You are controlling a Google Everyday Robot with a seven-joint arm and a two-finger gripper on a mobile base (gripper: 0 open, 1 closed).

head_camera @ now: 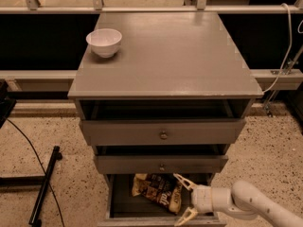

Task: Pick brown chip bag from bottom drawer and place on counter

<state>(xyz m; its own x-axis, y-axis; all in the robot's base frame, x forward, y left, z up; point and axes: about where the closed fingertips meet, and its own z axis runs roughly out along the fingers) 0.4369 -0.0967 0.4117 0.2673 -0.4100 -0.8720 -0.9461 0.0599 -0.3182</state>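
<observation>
The brown chip bag (pixel 156 190) lies in the open bottom drawer (pixel 118 205), under the two shallower knobbed drawers. It is crinkled, with tan ends and white lettering. My gripper (pixel 183 199) reaches in from the lower right on a white arm, just right of the bag, over the drawer's right side. Its two pale fingers (pixel 185 182) are spread wide apart and hold nothing. One finger is at the bag's right edge, the other near the drawer's front lip. The grey counter (pixel 165 56) on top of the cabinet is in full view.
A white bowl (pixel 104 42) stands at the counter's back left corner. The top drawer (pixel 163 132) and middle drawer (pixel 162 164) are pulled out slightly. A black stand and cable (pixel 45 186) lie on the speckled floor to the left. A rail runs behind the cabinet.
</observation>
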